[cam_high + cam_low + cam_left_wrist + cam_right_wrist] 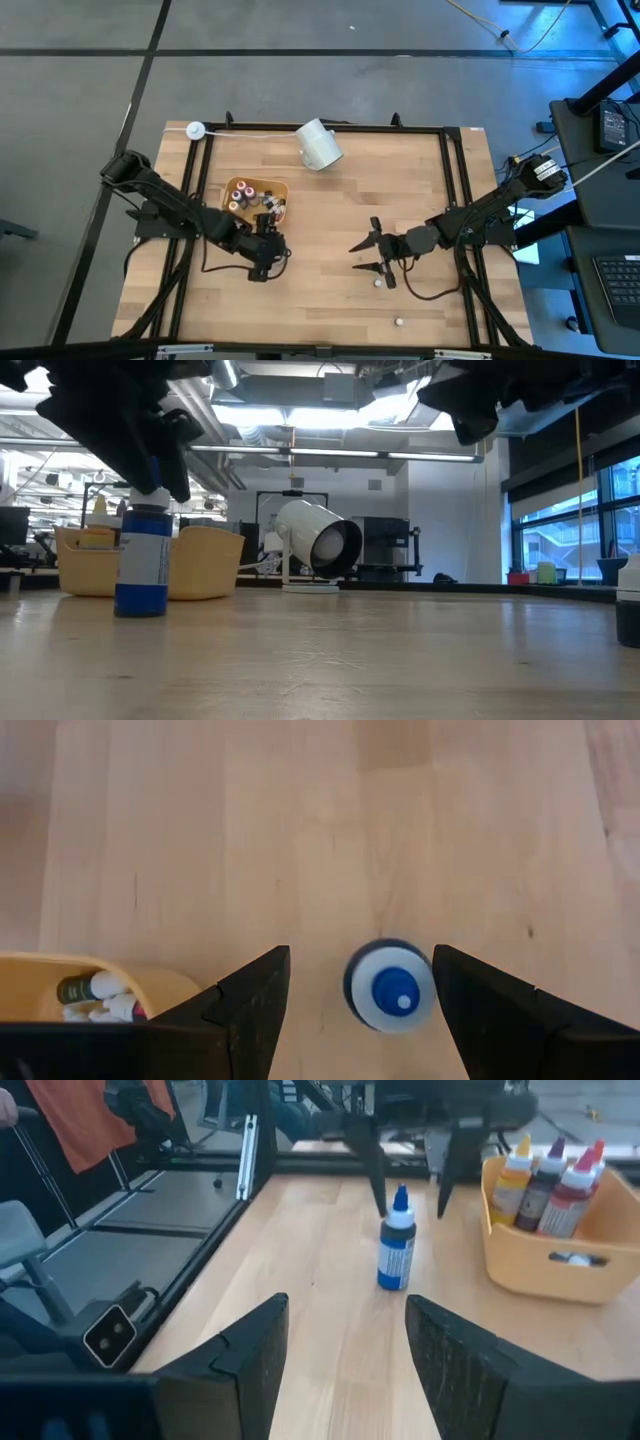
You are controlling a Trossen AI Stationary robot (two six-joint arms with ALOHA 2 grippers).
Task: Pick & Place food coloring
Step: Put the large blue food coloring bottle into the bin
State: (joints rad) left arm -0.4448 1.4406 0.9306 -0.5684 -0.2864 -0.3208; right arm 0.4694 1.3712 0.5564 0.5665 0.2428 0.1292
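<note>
Your left gripper [360,995] sits right over the blue-capped bottle [391,999], just beside the yellow tray [240,185] on the side nearer the table's front edge; looking down past the wrist, the blue cap shows between the two dark fingers [250,995] with bare wood only on its left, so the jaws stand wide and grip nothing; the low view agrees, with the bottle standing upright on the table on its own base and the gripper's dark bulk hanging over its cap. My read: you're either lined up for a grasp or you've just set it down, and these views alone won't say which; either way the bottle straddled off centre is why the fingers are spread that far.

The tray holds the rest of the food coloring [548,1175], a huddle of dropper bottles standing upright with orange, dark and red caps; two more tiny bottles [377,283] lie loose on the wood near your right arm.

Your right gripper [378,252] waits toward the middle of the table, well apart from the tray, fingers parted and empty, aimed back across at the blue bottle; the white lamp stands near the far edge, out of play.
</note>
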